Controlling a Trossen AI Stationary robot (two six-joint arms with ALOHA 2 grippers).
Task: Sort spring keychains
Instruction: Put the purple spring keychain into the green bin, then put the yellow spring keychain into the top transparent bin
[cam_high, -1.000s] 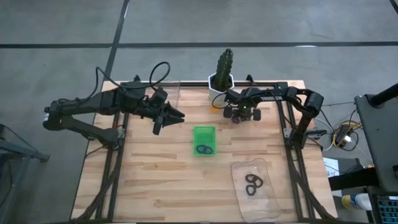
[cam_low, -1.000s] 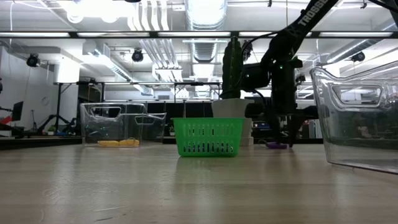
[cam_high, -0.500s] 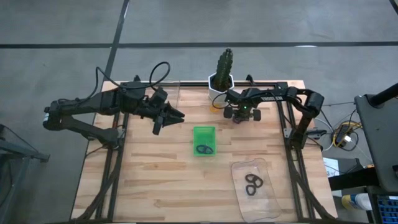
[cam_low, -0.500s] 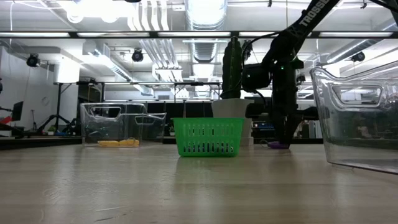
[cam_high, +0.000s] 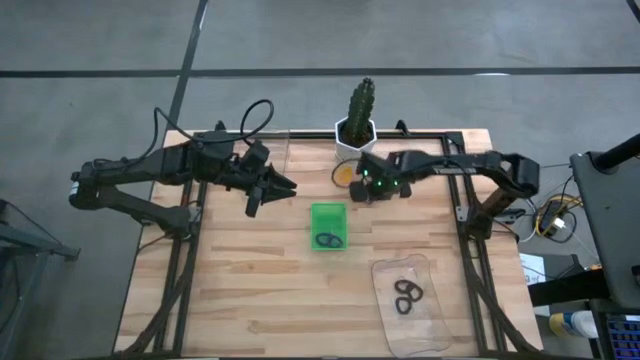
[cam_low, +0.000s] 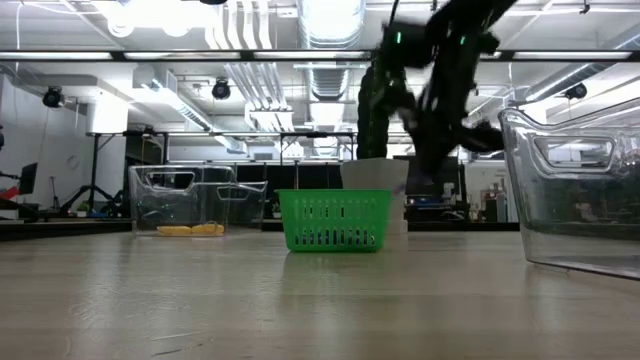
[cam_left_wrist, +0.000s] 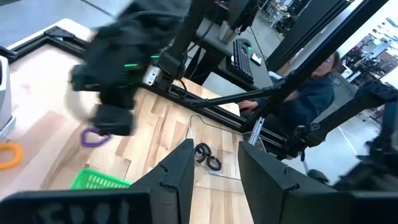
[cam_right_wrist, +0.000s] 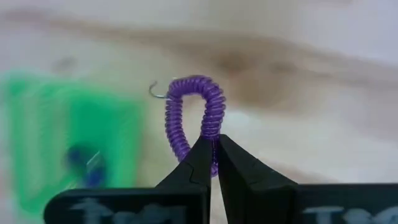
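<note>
The left gripper (cam_high: 285, 187) hangs over the table's left half, well apart from everything else, its two fingers (cam_left_wrist: 180, 171) parted with nothing between them. Just right of it, near the table's middle, sits the green tray (cam_high: 328, 226), with dark spring keychains (cam_high: 329, 240) lying inside it. Above the tray, near the far edge, an orange spring keychain (cam_high: 343, 173) rests on the wood beside the white pot (cam_high: 354, 135) that holds a cactus (cam_high: 361, 100). Next to that, the right gripper (cam_high: 362, 190) is raised off the table between the pot and the green tray, its fingers clenched on the lower end of a purple spring keychain (cam_right_wrist: 194, 118), whose coiled loop stands up from the fingertips with a thin wire hook at its top. Toward the near right corner lies a clear plastic tray (cam_high: 432, 320) holding black spring keychains (cam_high: 406, 294).
</note>
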